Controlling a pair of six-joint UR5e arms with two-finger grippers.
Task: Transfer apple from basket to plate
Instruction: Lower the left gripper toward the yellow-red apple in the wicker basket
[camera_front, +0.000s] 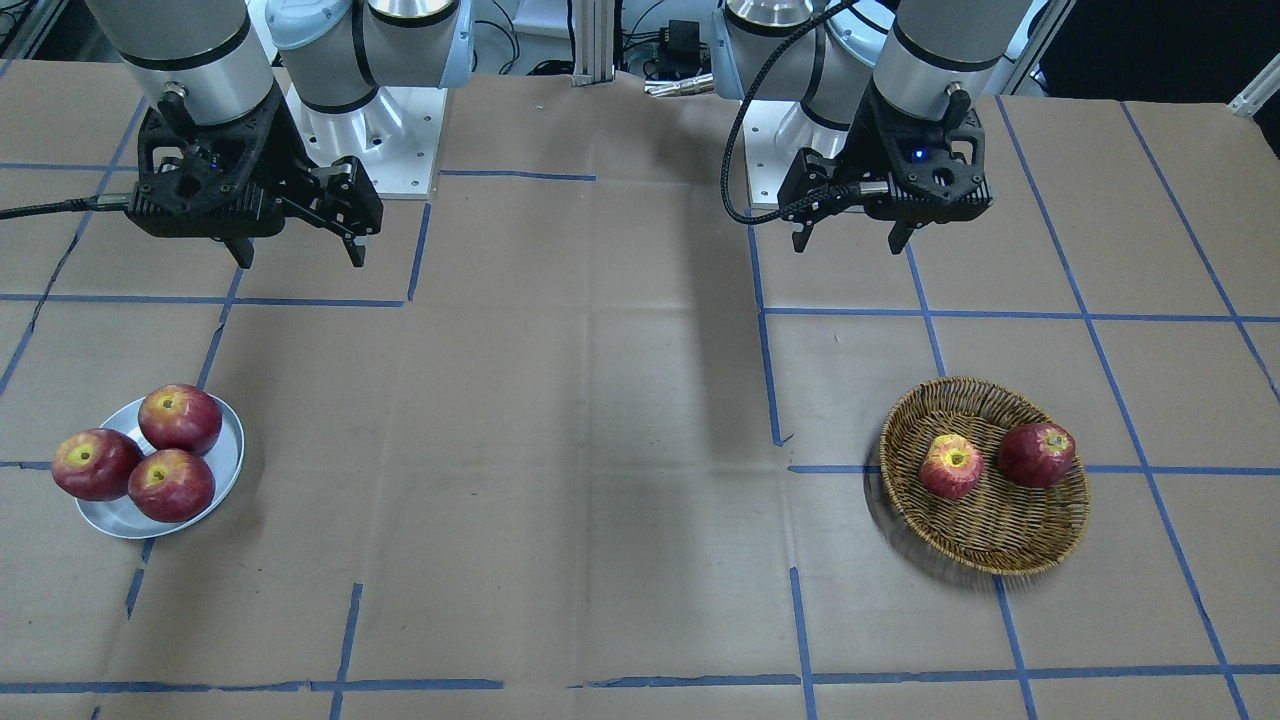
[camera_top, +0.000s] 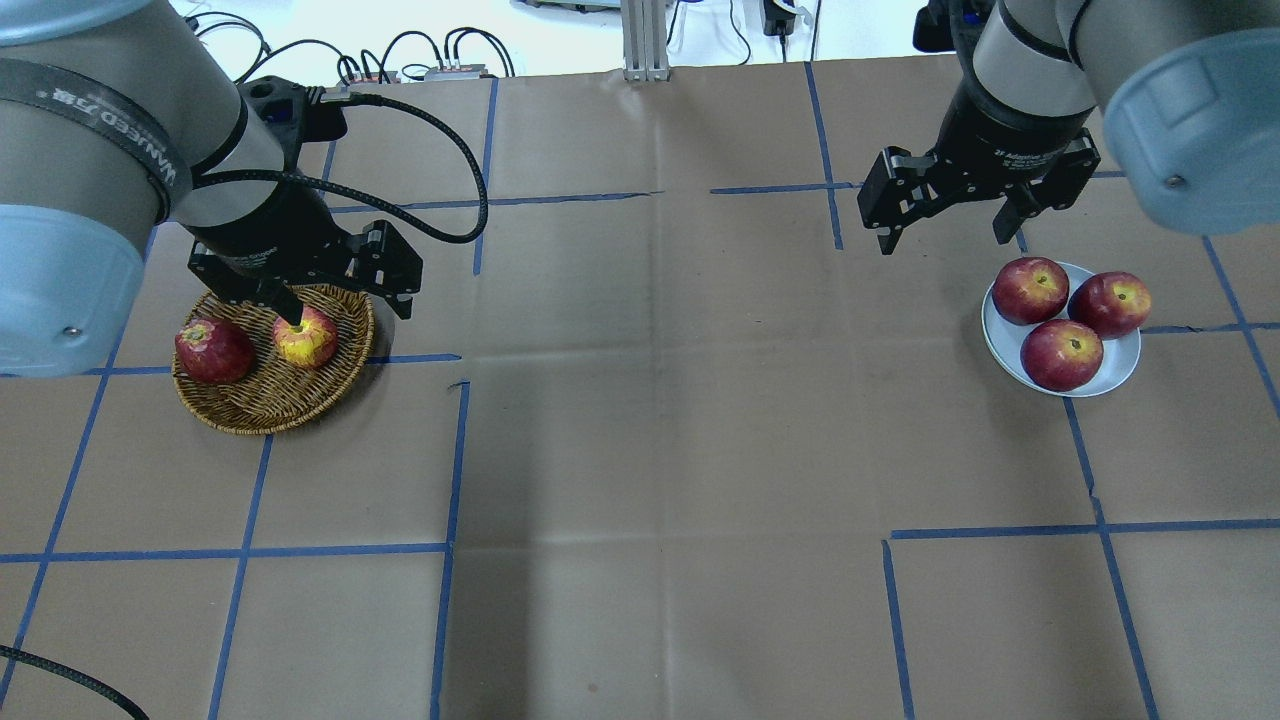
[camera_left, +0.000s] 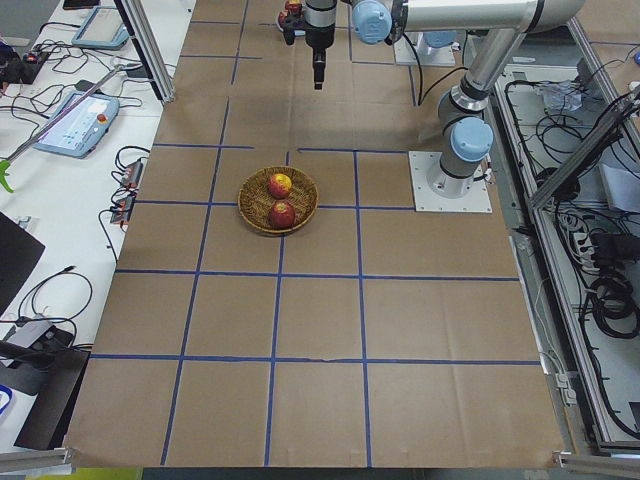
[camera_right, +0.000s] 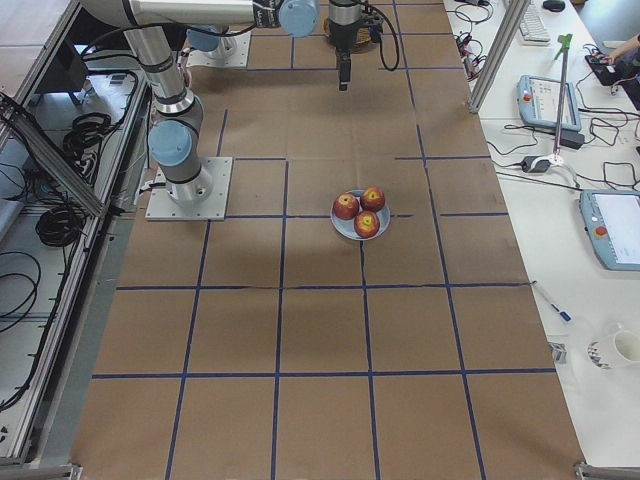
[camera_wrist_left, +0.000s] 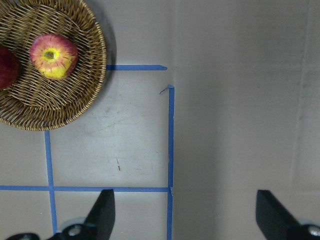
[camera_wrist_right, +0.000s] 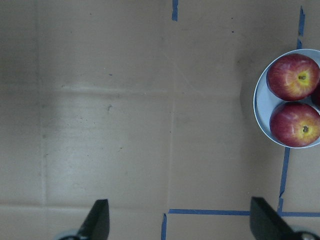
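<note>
Target apple (camera_front: 950, 466) is in the basket (camera_front: 1000, 560), stem hollow up, and nothing is touching it. In your overhead view the basket sits at 9 o'clock on the tabletop (camera_front: 600, 450) and the plate (camera_front: 120, 522) at 3 o'clock, well apart. Within the basket, same view, the apple lies toward 3 o'clock. A darker red apple (camera_front: 1037, 455) sits at 9 o'clock just beside it, with a small gap between them. The plate carries three dark red apples (camera_front: 170, 450) packed together.

Left fingers (camera_wrist_left: 104, 210) are spread wide and empty, raised off the tabletop. Check your left wrist view: the basket is at 10 o'clock in the frame, with bare tabletop between the fingers. Right fingers (camera_wrist_right: 97, 220) are also spread wide and empty, also raised. In the right wrist view the plate is at the 3 o'clock edge.
</note>
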